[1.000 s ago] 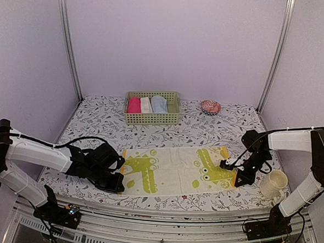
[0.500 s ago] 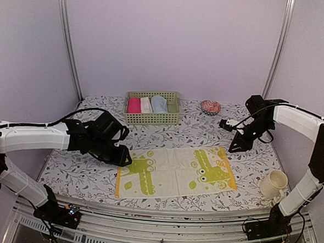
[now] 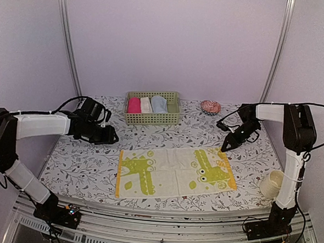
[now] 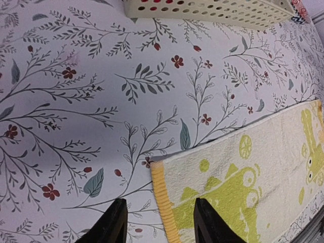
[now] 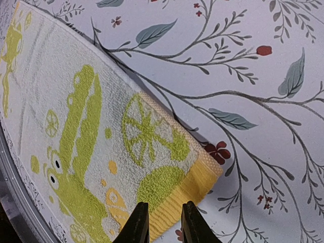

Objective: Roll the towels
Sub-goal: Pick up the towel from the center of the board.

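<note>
Top external: yellow-green towel (image 3: 172,172) lies flat; left gripper (image 3: 110,136), right gripper (image 3: 226,147) apparently empty.

No words, numbers or labels can be read anywhere. The towel (image 3: 175,172) lying near the front carries only pictures: green crocodiles and citrus slices with a yellow border. The tabletop (image 3: 205,132) shows just leafy sprigs and small red flowers.
</note>
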You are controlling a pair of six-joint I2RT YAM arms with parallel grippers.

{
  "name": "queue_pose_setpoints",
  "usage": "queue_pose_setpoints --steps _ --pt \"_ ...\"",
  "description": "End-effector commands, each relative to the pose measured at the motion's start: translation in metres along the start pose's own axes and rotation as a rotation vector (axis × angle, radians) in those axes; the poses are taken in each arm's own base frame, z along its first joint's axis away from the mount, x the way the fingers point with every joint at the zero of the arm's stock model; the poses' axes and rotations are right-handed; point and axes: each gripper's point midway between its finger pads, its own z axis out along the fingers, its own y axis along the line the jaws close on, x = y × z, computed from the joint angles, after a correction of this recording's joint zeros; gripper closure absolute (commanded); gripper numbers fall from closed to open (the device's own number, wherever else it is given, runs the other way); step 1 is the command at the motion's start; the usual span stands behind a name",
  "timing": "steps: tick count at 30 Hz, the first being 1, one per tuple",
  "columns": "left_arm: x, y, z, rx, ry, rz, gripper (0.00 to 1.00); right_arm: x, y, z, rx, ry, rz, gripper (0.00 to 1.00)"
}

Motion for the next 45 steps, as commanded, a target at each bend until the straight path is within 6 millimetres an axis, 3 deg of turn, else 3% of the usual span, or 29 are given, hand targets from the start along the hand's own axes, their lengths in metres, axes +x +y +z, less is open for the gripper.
queue_pose_setpoints --steps 1,10,16,20,24,32,38,45 --pt "0.0 0.014 0.012 0.066 0.018 -0.034 0.53 -0.016 -0.005 0.005 -0.048 -0.042 0.074 0.74" --pt "0.024 0.021 0.038 0.12 0.123 -0.079 0.57 -0.013 -0.004 0.024 -0.138 -0.003 0.151 0.74" --pt "0.032 0.024 0.044 0.122 0.13 -0.092 0.6 -0.017 0.003 -0.014 -0.053 -0.06 0.104 0.74" --pt "0.04 0.029 0.054 0.107 0.157 -0.097 0.59 -0.022 -0.007 -0.027 0.01 -0.094 0.113 0.74" --pt "0.042 0.026 0.062 0.13 0.176 -0.094 0.57 -0.013 -0.022 -0.014 0.035 -0.053 0.151 0.74" --pt "0.047 0.023 0.065 0.155 0.195 -0.097 0.59 -0.004 -0.024 0.015 -0.06 0.009 0.208 0.74" --pt "0.05 0.024 0.066 0.153 0.201 -0.1 0.59 -0.022 -0.012 0.02 -0.159 -0.023 0.194 0.74" --pt "0.049 0.023 0.066 0.155 0.198 -0.105 0.6 -0.04 -0.013 0.014 -0.174 -0.063 0.179 0.78"
